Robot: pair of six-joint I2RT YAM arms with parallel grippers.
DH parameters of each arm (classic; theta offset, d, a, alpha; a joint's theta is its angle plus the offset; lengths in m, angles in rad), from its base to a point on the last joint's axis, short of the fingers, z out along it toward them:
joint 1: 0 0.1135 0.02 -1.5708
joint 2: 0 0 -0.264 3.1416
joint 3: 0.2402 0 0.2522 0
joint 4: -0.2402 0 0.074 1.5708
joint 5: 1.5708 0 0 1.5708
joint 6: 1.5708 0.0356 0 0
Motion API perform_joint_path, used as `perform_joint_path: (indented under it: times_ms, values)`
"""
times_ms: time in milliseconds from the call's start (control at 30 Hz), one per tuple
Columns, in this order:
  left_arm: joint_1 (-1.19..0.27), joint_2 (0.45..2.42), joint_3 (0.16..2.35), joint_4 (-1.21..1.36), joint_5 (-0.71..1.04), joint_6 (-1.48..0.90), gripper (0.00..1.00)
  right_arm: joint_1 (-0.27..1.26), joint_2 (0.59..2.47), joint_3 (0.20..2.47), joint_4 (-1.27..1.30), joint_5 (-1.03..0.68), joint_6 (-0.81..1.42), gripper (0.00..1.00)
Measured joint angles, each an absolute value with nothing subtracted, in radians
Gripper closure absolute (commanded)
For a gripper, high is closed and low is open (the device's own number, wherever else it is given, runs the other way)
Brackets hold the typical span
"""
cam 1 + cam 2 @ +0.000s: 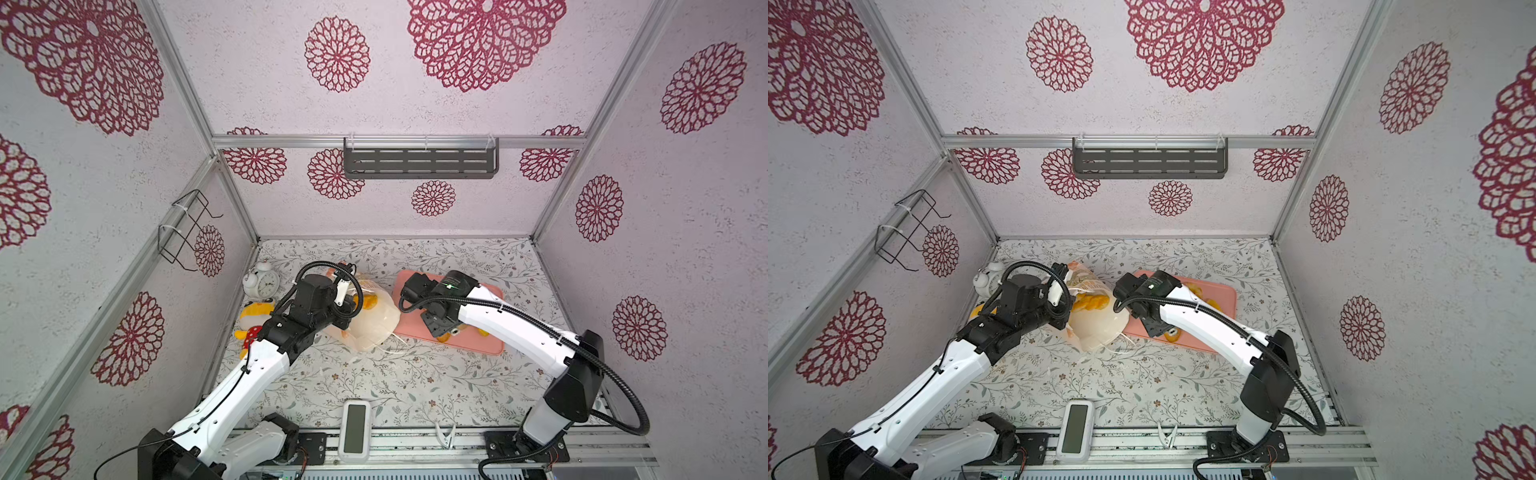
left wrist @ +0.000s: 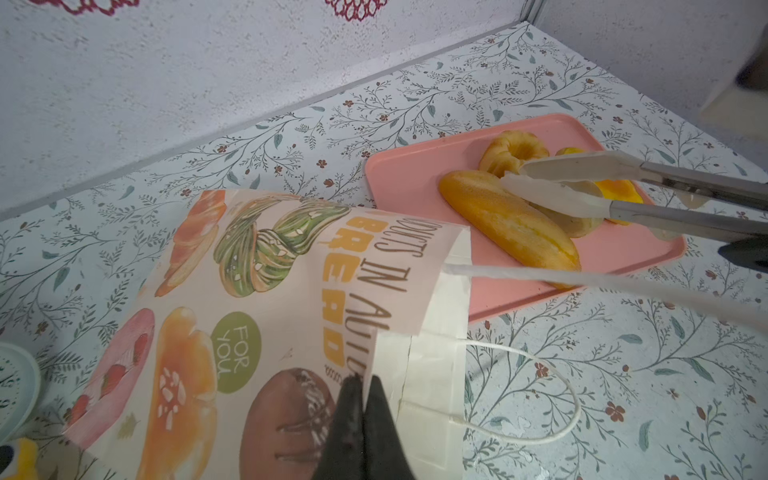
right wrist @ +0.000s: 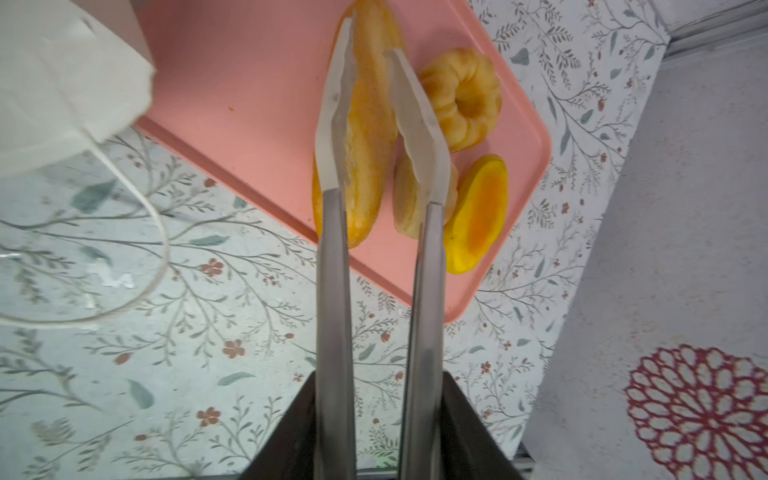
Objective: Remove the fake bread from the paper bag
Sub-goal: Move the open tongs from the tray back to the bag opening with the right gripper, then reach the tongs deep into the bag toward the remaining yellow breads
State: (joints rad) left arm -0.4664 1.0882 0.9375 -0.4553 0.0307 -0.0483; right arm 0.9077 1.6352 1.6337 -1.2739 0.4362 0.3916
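While my left gripper (image 2: 363,386) pinches the paper bag (image 2: 270,291) rim, right gripper (image 3: 376,415) clamps tongs (image 3: 332,291) astride the baguette (image 3: 370,145) on tray (image 3: 249,83) — let go, leave it there, then back to bag for more bread.

Floral-print counter (image 1: 374,382), and here's what sits on it. The paper bag (image 2: 270,311) lies on its side right at the left pincer (image 2: 363,380), its rim pinched there, one white cord handle (image 2: 575,399) looping out onto the counter. Just beside the bag's mouth, below the right pincer (image 3: 376,386), is a flat pink tray (image 3: 232,75). Across the left pincer from the tray, by the wall, are a white alarm clock (image 1: 262,282) and a yellow plush toy (image 1: 253,316). Well apart from both pincers, at the front edge, lies a white device (image 1: 354,430) with a dark screen.
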Motion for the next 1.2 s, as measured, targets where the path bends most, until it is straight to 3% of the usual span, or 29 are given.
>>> perform_joint_path:
  times_ms: [267, 533, 800, 1200]
  values:
    - [-0.466, 1.015, 0.91, -0.466, 0.071, -0.023, 1.0, 0.916, 1.314, 1.499, -1.082, 0.136, 0.399, 0.64]
    - [-0.466, 0.998, 0.9, -0.467, 0.08, -0.012, 1.0, 0.937, 1.145, 1.151, -0.705, -0.156, 0.553, 0.64]
    - [-0.466, 0.999, 0.9, -0.469, 0.082, -0.012, 1.0, 0.976, 1.179, 0.994, -0.431, -0.258, 0.663, 0.64]
    - [-0.466, 1.004, 0.9, -0.472, 0.091, -0.017, 1.0, 0.979, 1.375, 1.111, -0.353, -0.176, 0.665, 0.56]
